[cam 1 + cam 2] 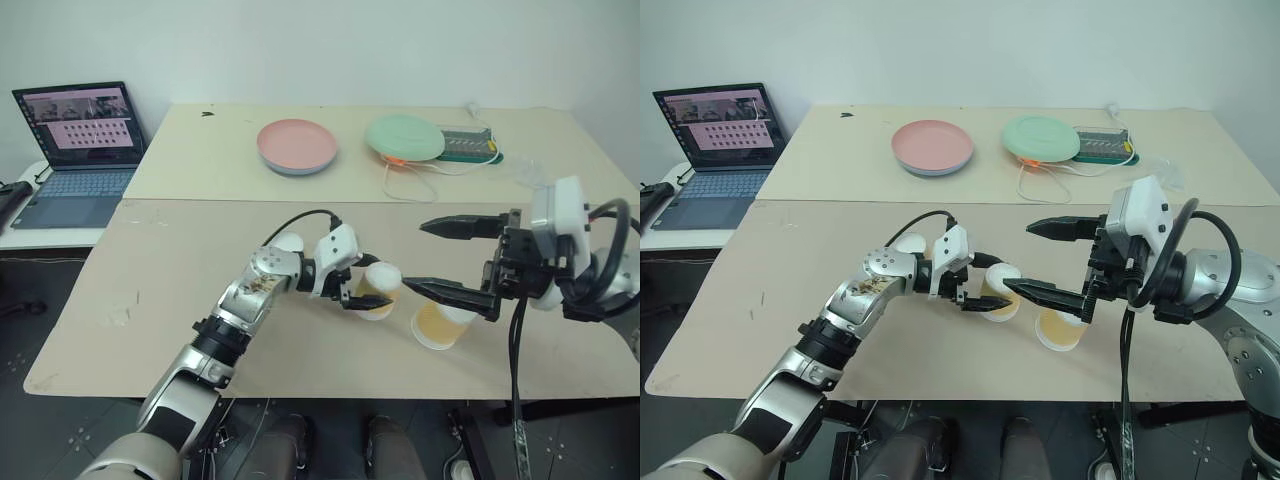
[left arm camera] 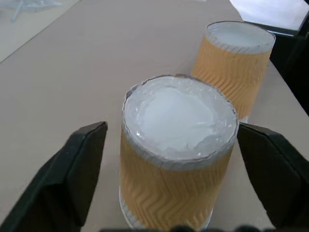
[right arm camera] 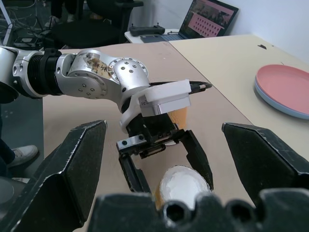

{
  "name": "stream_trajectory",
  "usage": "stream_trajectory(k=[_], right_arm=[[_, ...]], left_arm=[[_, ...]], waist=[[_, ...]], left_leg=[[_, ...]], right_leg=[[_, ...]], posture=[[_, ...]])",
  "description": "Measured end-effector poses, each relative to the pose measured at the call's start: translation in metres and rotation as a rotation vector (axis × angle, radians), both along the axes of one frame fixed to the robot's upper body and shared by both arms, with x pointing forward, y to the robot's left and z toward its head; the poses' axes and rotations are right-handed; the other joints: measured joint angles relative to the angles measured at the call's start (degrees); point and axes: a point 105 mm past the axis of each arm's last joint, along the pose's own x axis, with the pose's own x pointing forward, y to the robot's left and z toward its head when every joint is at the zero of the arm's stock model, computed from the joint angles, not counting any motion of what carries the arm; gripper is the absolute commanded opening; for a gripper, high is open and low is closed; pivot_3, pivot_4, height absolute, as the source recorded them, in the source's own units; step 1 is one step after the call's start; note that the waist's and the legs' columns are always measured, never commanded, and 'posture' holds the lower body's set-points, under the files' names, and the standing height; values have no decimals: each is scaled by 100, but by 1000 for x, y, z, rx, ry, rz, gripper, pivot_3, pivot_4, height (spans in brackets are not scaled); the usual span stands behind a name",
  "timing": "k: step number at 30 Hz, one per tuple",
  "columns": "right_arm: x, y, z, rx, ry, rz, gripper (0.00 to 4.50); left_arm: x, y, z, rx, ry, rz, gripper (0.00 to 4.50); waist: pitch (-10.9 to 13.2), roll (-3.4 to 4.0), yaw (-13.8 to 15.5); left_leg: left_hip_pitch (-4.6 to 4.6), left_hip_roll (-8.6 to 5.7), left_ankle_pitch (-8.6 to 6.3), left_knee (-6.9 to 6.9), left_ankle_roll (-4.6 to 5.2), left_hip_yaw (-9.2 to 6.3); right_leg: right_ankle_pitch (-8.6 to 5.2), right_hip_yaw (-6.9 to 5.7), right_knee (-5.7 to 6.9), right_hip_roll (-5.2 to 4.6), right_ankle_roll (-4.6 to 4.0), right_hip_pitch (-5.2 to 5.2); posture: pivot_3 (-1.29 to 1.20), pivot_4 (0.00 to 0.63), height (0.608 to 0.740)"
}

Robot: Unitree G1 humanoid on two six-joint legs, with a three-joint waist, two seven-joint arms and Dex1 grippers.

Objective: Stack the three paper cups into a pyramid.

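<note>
Left gripper (image 1: 362,292) spread wide — fingers flank an inverted paper cup (image 1: 380,289) on the near table (image 1: 150,300), no contact. Second inverted cup (image 1: 444,322) stands just beside it, at its 4 o'clock. Right gripper (image 1: 427,258) spread open above the second cup — holding nothing.

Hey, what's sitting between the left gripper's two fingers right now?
A paper cup standing upside down on the table, seen in the left wrist view. The left gripper is open, with gaps either side of it.
</note>
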Motion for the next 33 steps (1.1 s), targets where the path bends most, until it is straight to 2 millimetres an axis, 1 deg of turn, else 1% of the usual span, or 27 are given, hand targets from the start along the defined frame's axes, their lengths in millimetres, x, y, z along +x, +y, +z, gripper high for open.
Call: stream_trajectory(k=[3,7,10,13,16,18,19,21,22,24,25,27,28,29,31,33], right_arm=[[0,0,0,-3,-5,-3,4500],[1,0,0,-3,-8,-4,4500],[1,-1,0,-1,-7,-6,4500],[2,-1,-1,-2,-5,-6,4500],[2,-2,-1,-1,-2,-2,4500],[4,-2,-2,2,0,-2,4500],[5,-3,-2,3,-1,-6,4500],[6,-3,-2,5,-1,-7,4500],[7,-3,-2,3,-1,-4,4500],[8,-2,-3,4,-1,0,4500],[8,-2,-4,2,-1,4,4500],[9,-2,-4,2,2,5,4500],[9,-2,-5,3,2,7,4500],[9,-2,-5,3,1,4,4500],[11,-1,-4,6,-2,7,4500],[11,-1,-4,4,-7,8,4500]], left_arm=[[1,3,3,0,-11,6,4456],[5,20,22,-13,-62,46,4456],[2,40,51,-59,-94,80,4456],[-5,54,82,-145,-88,109,4456],[-11,72,119,-265,-66,157,4456],[-14,84,134,-300,-79,199,4456],[-14,92,138,-311,-78,233,4456],[-10,108,135,-314,-78,337,4456],[-5,118,128,-317,-75,420,4456],[6,135,107,-295,-73,582,4456],[13,152,88,-274,-111,749,4456],[15,167,55,-219,-107,905,4456],[11,168,41,-204,-112,944,4456],[8,165,29,-191,-101,954,4456],[-1,159,22,-211,-137,972,4456],[-5,156,18,-222,-140,969,4456]], waist=[[0,0,-7],[0,0,-18],[0,0,-19],[0,1,-13],[0,0,-9],[0,1,-11],[0,1,-21],[-1,3,-38],[-3,5,-38],[-3,6,-28],[-6,9,-27],[-4,1,-1],[-5,-1,4],[-5,-1,25],[-7,-3,102],[-8,-3,143]], left_leg=[[0,0,0,0,0,0],[-1,2,0,0,0,0],[-3,3,0,1,0,0],[-3,3,0,1,0,-1],[-1,6,0,4,-1,-3],[2,6,0,4,-1,-2],[2,6,0,4,-2,-1],[6,7,0,3,-2,2],[9,7,0,3,-2,3],[9,9,0,2,-3,4],[18,10,0,-1,-2,12],[10,10,-1,-4,-2,12],[10,9,-2,-3,-2,14],[8,6,-3,-3,-1,14],[10,7,-3,0,-1,12],[10,10,-3,0,-2,14]], right_leg=[[0,0,1,1,0,-2],[1,2,4,5,-1,-6],[1,4,4,9,-1,-10],[1,5,4,12,-1,-10],[0,6,6,20,2,-10],[1,10,6,21,1,-8],[2,12,7,22,0,-8],[3,18,9,24,-2,-7],[3,20,10,25,-3,-6],[7,22,7,26,-8,-4],[12,28,3,23,-13,4],[16,28,-3,23,-12,-1],[18,29,-5,23,-11,-3],[20,30,-5,21,-8,-3],[22,26,-8,21,-6,-12],[21,26,-9,23,-5,-11]], posture=[[0,150,729],[0,150,729],[0,150,729],[0,150,729],[0,150,729],[0,150,729],[0,150,729],[0,150,729],[0,150,729],[0,150,729],[0,150,729],[0,150,729],[0,150,729],[0,150,729],[0,150,729],[0,150,729]])
